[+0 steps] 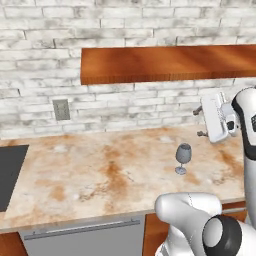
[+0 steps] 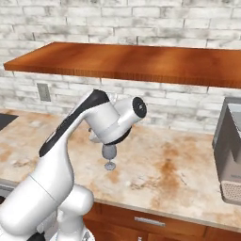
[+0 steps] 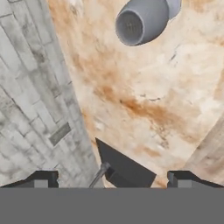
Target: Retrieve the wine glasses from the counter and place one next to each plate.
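Tool (image 3: 112,179): jaws spread wide, nothing between them; both dark fingertips (image 3: 41,178) stand apart at the bottom of the hand view. In the left base view the tool (image 1: 200,122) hangs above the counter (image 1: 100,175), pointing sideways toward the brick wall.

Just below and ahead of the tool: one wine glass (image 1: 183,158) stands upright on its round foot on the counter, clear of the fingers, not touched. In the hand view its open bowl (image 3: 142,21) shows near the top edge, mouth toward the camera. In the right base view the same glass (image 2: 109,156) sits under the wrist.

Farther out: wall outlet (image 1: 61,109), wooden shelf (image 1: 165,62) overhead, dark cooktop (image 1: 10,175) at the far end.

Progress, as judged: very early. No glass is grasped or moved. Approach, grasp, carry and placing beside a plate all remain.
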